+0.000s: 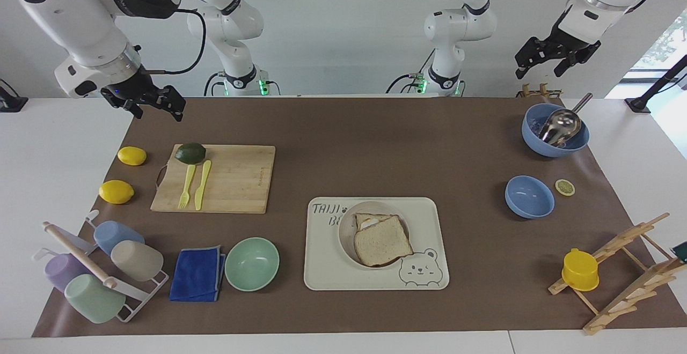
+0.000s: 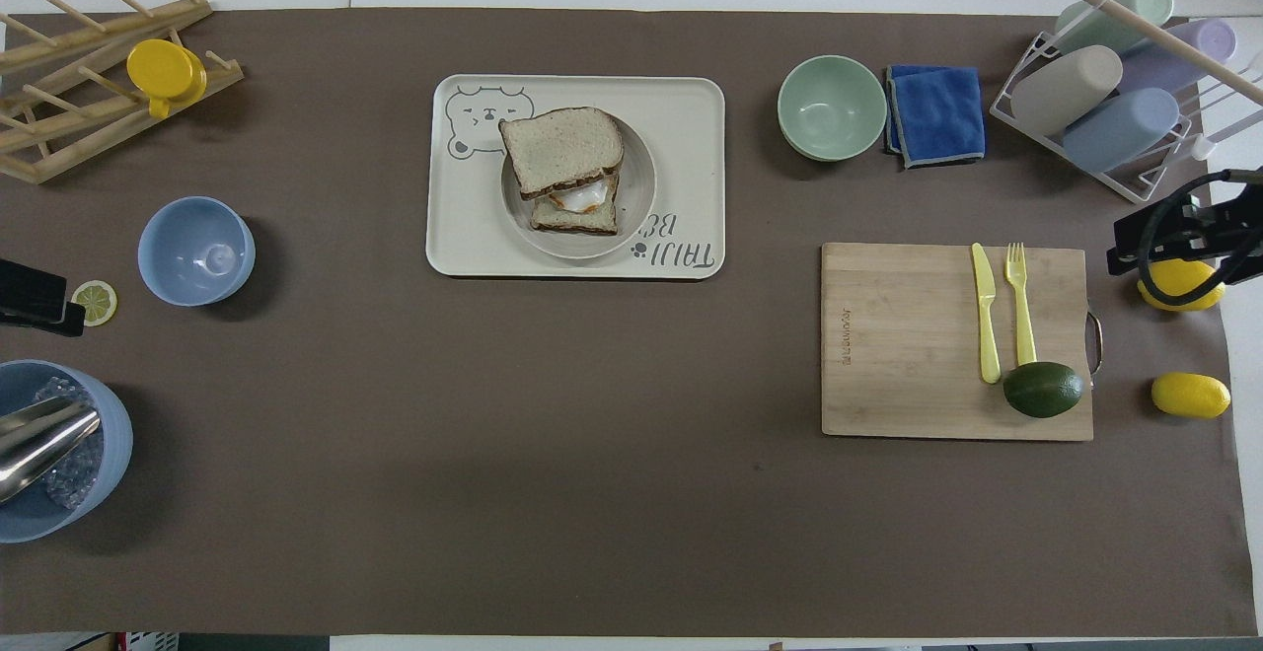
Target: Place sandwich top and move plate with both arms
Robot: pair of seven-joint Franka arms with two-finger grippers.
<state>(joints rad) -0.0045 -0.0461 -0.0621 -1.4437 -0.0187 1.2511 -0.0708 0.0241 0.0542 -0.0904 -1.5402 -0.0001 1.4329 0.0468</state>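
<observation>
On tray [image 1: 435, 246]: plate [image 1: 346, 236], margin all round

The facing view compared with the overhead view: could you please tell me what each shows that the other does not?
Only the facing view shows much of the big arms, with the left pincer raised above the ice bowl and the right pincer by the mat's corner, both open, plus two smaller arms at the wall. Only the overhead view shows the fried egg clearly under the sandwich top, which sits skewed. Both show the plate on the bear tray, the cutting board and the green bowl.
</observation>
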